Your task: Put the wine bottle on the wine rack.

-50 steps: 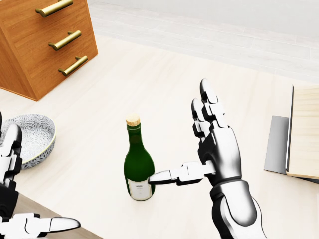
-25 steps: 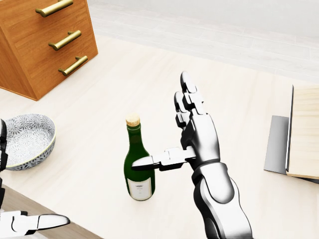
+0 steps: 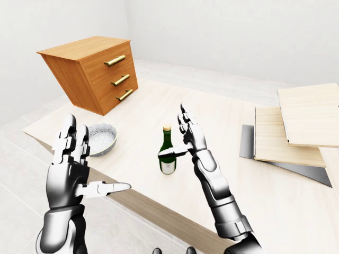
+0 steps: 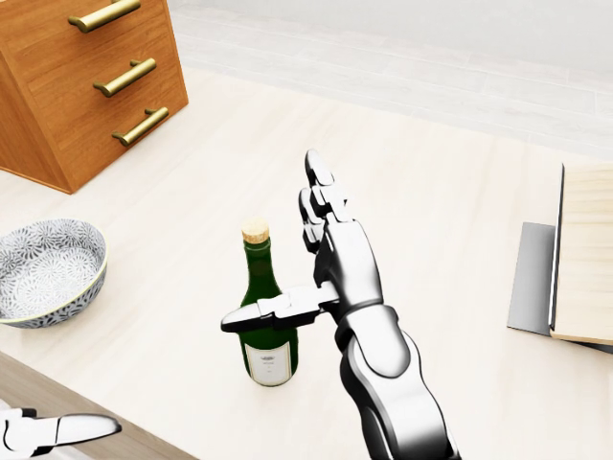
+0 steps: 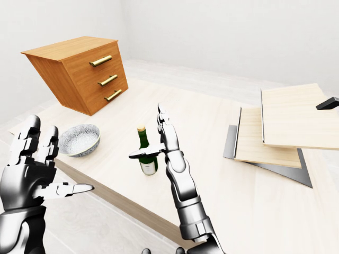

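Observation:
A dark green wine bottle [image 4: 267,331] with a cork and a white label stands upright on the pale wooden table [image 4: 460,220], near the middle of the head view. My right hand [image 4: 283,257] is open just right of the bottle. Its fingers [image 4: 320,192] point up past the neck, and its thumb [image 4: 261,313] reaches across the bottle's body without closing on it. In the left-eye view my left hand [image 3: 87,164] is open at the lower left, off the table edge and holding nothing. Stacked light wood boards on a grey plate [image 3: 288,135] lie at the right.
A wooden chest [image 4: 86,86] with three brass-handled drawers stands at the upper left of the head view. A patterned grey bowl [image 4: 43,270] sits on the table left of the bottle. The table's near edge [image 3: 143,198] runs diagonally below the bottle.
My right hand has moved left to the bottle, and its thumb now crosses the bottle's body. My left hand has dropped almost out of the head view. The bottle has not moved.

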Controlling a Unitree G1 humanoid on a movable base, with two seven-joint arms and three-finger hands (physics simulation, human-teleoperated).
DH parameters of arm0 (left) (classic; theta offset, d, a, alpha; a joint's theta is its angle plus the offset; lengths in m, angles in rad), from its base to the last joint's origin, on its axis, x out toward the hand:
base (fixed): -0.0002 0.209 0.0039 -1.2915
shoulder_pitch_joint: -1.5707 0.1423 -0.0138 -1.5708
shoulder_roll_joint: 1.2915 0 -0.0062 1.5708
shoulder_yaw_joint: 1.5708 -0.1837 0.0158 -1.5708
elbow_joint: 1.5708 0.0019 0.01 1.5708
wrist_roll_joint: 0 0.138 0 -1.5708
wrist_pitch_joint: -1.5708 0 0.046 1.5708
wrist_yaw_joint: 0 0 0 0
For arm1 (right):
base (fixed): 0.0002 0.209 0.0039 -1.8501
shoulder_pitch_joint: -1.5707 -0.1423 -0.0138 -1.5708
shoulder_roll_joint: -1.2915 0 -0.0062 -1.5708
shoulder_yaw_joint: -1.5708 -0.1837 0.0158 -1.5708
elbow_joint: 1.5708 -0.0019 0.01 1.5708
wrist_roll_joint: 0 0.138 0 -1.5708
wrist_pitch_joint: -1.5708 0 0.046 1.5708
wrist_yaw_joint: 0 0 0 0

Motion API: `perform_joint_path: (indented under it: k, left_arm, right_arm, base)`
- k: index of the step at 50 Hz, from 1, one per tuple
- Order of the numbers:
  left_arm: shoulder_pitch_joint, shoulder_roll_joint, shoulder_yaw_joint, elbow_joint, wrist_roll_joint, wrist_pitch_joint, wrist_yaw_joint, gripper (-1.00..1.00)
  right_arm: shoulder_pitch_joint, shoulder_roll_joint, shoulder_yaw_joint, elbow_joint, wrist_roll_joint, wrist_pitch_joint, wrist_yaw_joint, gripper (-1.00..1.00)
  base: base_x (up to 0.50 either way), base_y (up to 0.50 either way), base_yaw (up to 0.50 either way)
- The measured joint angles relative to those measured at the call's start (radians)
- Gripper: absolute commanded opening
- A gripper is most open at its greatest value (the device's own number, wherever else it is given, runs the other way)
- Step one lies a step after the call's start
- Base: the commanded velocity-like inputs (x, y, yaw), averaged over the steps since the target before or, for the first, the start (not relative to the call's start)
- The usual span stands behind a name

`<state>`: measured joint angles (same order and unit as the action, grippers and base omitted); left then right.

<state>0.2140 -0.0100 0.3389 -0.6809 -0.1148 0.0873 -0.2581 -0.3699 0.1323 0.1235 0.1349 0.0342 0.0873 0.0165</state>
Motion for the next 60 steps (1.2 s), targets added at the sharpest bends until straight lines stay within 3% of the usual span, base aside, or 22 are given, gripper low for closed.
perform_joint_path:
  k: [38, 39, 41, 45, 48, 49, 52, 60]
  left_arm:
    - [0.001, -0.004, 0.005, 0.03, 0.003, 0.0, -0.017, 1.0]
    - [0.001, -0.004, 0.005, 0.032, 0.003, 0.0, -0.017, 1.0]
    - [0.002, -0.003, 0.005, 0.036, 0.003, 0.0, -0.017, 1.0]
    - [0.003, -0.003, 0.003, 0.042, 0.003, 0.0, -0.018, 1.0]
    - [0.004, -0.004, 0.002, 0.045, 0.003, 0.0, -0.018, 1.0]
    - [0.004, -0.004, 0.002, 0.046, 0.004, 0.0, -0.018, 1.0]
    - [0.006, -0.004, 0.001, 0.048, 0.004, 0.0, -0.018, 1.0]
    - [0.009, -0.004, -0.002, 0.047, 0.005, 0.0, -0.018, 1.0]
  right_arm:
    - [-0.14, 0.012, -0.028, 0.172, -0.013, 0.0, 0.009, 1.0]
    - [-0.141, 0.012, -0.028, 0.171, -0.013, 0.0, 0.009, 0.94]
    - [-0.143, 0.012, -0.027, 0.17, -0.014, 0.0, 0.009, -0.07]
    - [-0.145, 0.014, -0.025, 0.169, -0.015, 0.0, 0.011, -0.64]
    - [-0.146, 0.016, -0.023, 0.169, -0.015, 0.0, 0.012, -0.68]
    - [-0.146, 0.017, -0.023, 0.169, -0.015, 0.0, 0.013, -0.85]
    - [-0.146, 0.019, -0.022, 0.168, -0.016, 0.0, 0.016, -0.99]
    - [-0.141, 0.028, -0.021, 0.16, -0.014, 0.0, 0.055, -1.0]
  base:
    - [0.0, 0.0, 0.0]
    - [0.0, 0.0, 0.0]
    - [0.0, 0.0, 0.0]
    - [0.0, 0.0, 0.0]
    - [0.0, 0.0, 0.0]
    - [0.0, 0.0, 0.0]
    - [0.0, 0.0, 0.0]
    - [0.0, 0.0, 0.0]
